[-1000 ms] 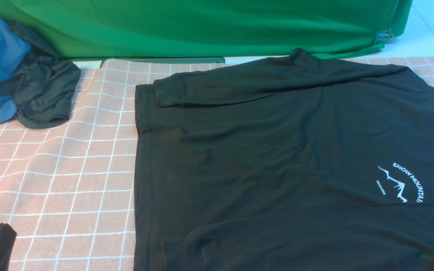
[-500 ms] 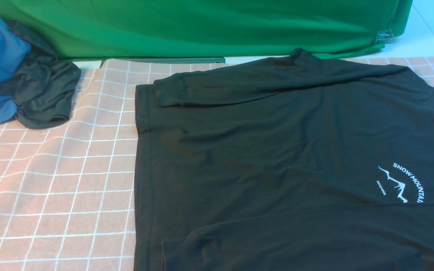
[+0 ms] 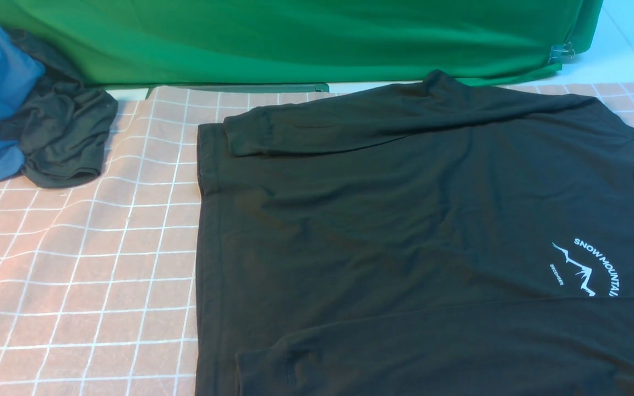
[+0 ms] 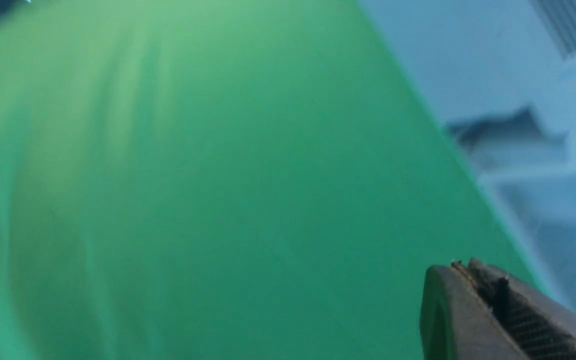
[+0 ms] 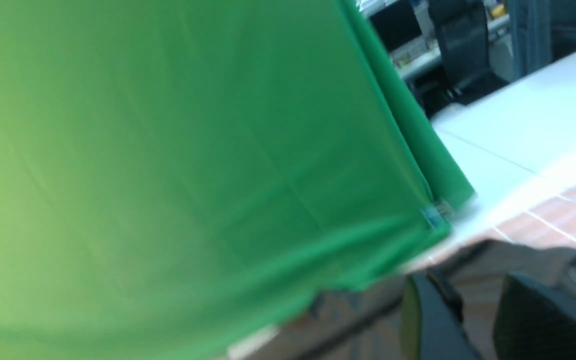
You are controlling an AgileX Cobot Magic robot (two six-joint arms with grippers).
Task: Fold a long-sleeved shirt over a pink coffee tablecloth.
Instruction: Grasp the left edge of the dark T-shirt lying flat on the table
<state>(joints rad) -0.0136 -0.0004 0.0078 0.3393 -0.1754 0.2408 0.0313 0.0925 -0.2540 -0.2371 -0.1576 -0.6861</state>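
**Shirt flat, both arms clear of it**

The pink coffee tablecloth point(image 3: 102, 247) lies spread under the long-sleeved shirt point(image 3: 405, 220). The shirt rests flat, sleeves laid inward, ahead of and below both sets of jaws and touched by neither. The right gripper point(image 5: 483, 325) has its jaws apart and empty; the left gripper point(image 4: 473, 285) is shut and empty. Likely risk: a deep pinch at the hem also snatches the tablecloth. A second ago the left gripper showed in the front view; it has since withdrawn

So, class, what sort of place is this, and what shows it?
Probably a lab or studio workspace, not a home: a green backdrop cloth fastened with a clip behind the pink tablecloth, and an office chair beyond.
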